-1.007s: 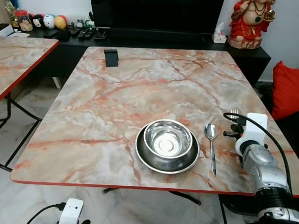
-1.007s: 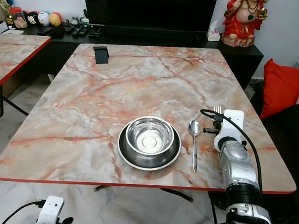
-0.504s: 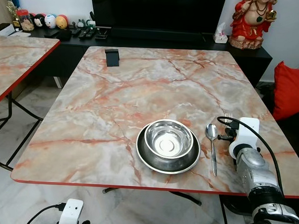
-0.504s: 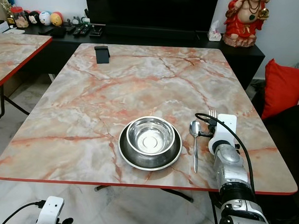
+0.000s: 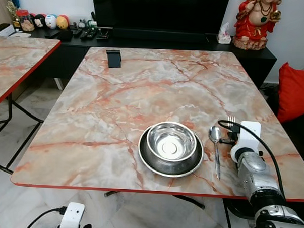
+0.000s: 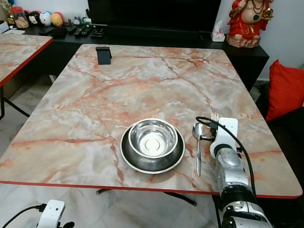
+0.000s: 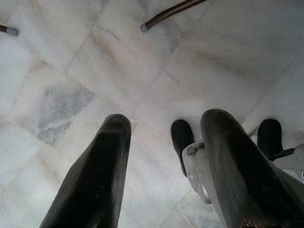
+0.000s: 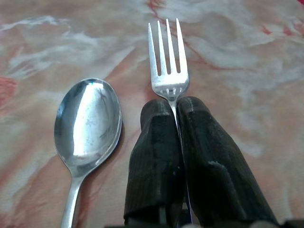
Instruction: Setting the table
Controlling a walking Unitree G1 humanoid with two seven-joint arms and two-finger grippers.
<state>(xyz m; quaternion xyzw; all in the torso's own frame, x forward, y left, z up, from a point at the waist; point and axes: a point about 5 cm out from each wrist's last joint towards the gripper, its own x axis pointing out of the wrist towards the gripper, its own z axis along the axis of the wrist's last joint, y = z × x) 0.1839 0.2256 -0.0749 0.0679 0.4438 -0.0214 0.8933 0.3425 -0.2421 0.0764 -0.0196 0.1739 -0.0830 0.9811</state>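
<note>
While the right gripper (image 8: 176,116) hovers low over the marble desk (image 5: 143,88), its two black fingers (image 8: 156,156) are clenched on the neck of a fork (image 8: 167,57), whose tines point toward 12 o'clock, away from the robot. The fork sits just beside a spoon (image 5: 215,147), at the spoon's 3 o'clock, and whether its tines touch the desk cannot be told. The spoon lies flat with its bowl at the far end and its handle running back toward the near desk edge. At the spoon's 9 o'clock a steel bowl (image 5: 171,141) rests inside a wider steel plate (image 5: 155,164), close to the near edge and a little right of the desk's middle. A small black stand (image 5: 113,58) sits well apart at the far end, around 11 o'clock from the bowl. The left gripper (image 7: 164,156) hangs idle over the pale tiled floor (image 7: 95,61), its fingers spread apart and holding nothing.
</note>
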